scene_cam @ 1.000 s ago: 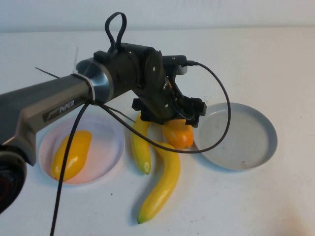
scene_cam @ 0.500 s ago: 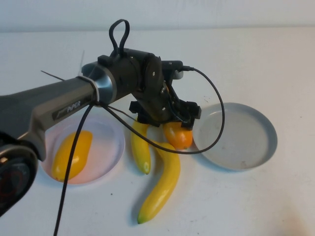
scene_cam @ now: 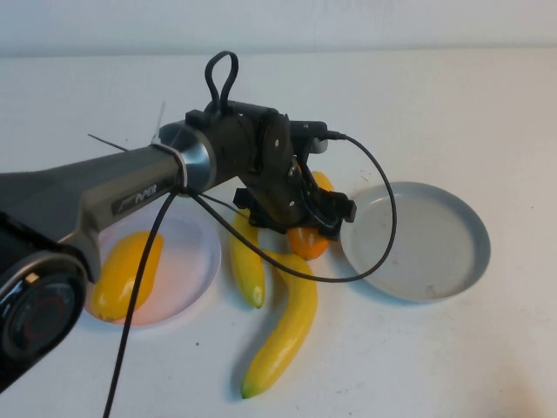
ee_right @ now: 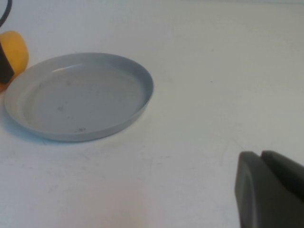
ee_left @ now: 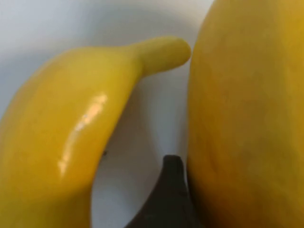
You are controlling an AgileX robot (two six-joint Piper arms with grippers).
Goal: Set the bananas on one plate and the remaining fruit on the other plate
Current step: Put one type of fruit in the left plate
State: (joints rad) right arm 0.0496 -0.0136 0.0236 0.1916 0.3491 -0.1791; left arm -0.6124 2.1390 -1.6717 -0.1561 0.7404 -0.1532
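Observation:
My left gripper point(scene_cam: 300, 209) is down over the redder mango-like fruit point(scene_cam: 306, 243), which lies on the table between the bananas and the grey-blue plate point(scene_cam: 426, 239). In the left wrist view one dark finger point(ee_left: 173, 190) sits against the fruit's side point(ee_left: 247, 118), with a banana point(ee_left: 61, 133) beside it; the jaws look open around the fruit. Two bananas point(scene_cam: 245, 261) point(scene_cam: 283, 335) lie on the table. The other mango-like fruit point(scene_cam: 126, 272) lies on the pink plate point(scene_cam: 196, 261). My right gripper point(ee_right: 261, 161) is shut and empty, off to the side of the grey-blue plate point(ee_right: 80, 95).
The left arm's black cable point(scene_cam: 383, 209) loops over the near rim of the grey-blue plate. The white table stretches bare to the far side and right point(scene_cam: 452, 104). The redder fruit's end shows in the right wrist view point(ee_right: 14, 50).
My left gripper has sunk lower and shifted slightly left over the redder fruit. The bananas, the plates and the fruit on the pink plate have not moved.

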